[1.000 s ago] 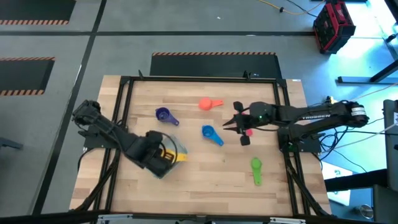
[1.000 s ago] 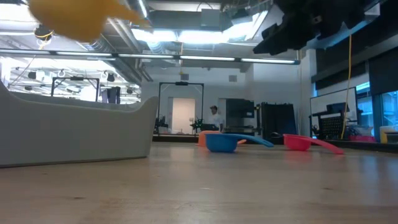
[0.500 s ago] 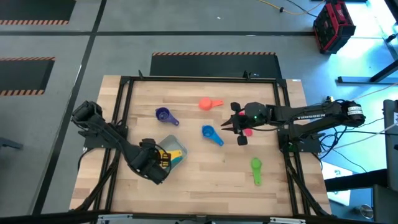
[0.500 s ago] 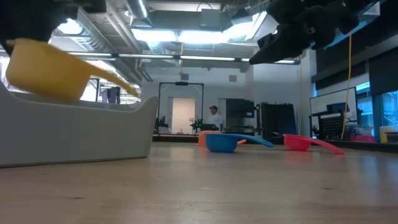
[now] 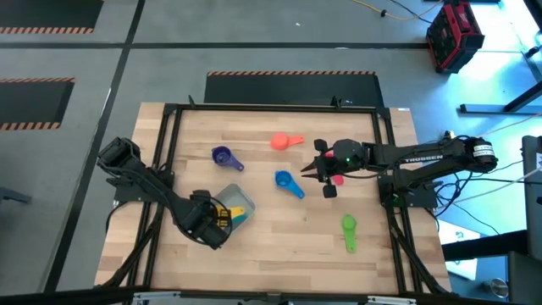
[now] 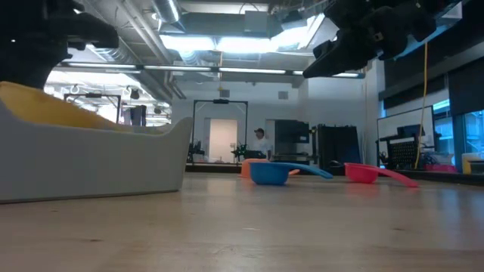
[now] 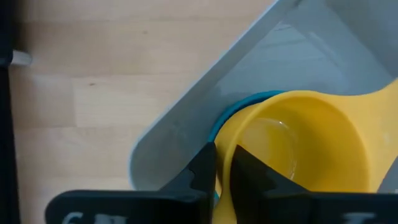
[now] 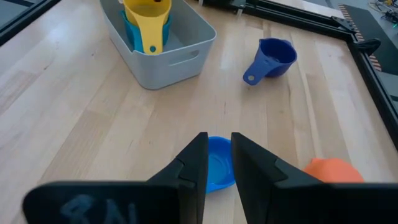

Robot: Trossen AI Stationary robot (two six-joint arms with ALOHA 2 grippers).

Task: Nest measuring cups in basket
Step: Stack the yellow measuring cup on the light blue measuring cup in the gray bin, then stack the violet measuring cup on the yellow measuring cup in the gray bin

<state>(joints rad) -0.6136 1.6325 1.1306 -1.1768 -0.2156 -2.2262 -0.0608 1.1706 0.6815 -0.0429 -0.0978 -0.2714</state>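
Observation:
The pale grey-blue basket (image 5: 243, 205) (image 7: 186, 118) stands left of the table's middle. In it the teal cup (image 7: 233, 107) lies under the yellow-orange cup (image 7: 298, 137) (image 8: 149, 22). My left gripper (image 5: 212, 219) (image 7: 225, 171) is down in the basket, shut on the yellow cup. My right gripper (image 5: 312, 172) (image 8: 219, 158) hangs raised over the blue cup (image 5: 286, 181) (image 8: 217, 163), its fingers a narrow gap apart, holding nothing. The purple cup (image 5: 223, 157), coral-orange cup (image 5: 284, 141), pink-red cup (image 5: 338, 180) and green cup (image 5: 349, 227) rest on the table. My left gripper pinches the yellow cup's bowl wall at the rim (image 7: 225, 155), opposite the handle (image 7: 379, 99), one finger (image 7: 249, 177) inside the bowl and one (image 7: 202, 174) outside. The fingers come from above, slanting down. The cup sits inside the teal cup in the basket.
The pink-red cup lies partly under my right arm. Bare wood stretches across the table's middle (image 5: 288, 229) and near side. Black frame rails (image 5: 389, 169) run along the table's edges. The low view shows the basket's wall (image 6: 98, 162) close in front.
My left gripper has moved down and toward the table's near left, carrying the yellow cup from above the basket down into the teal cup. My right gripper has shifted slightly toward the table's left and then stayed still.

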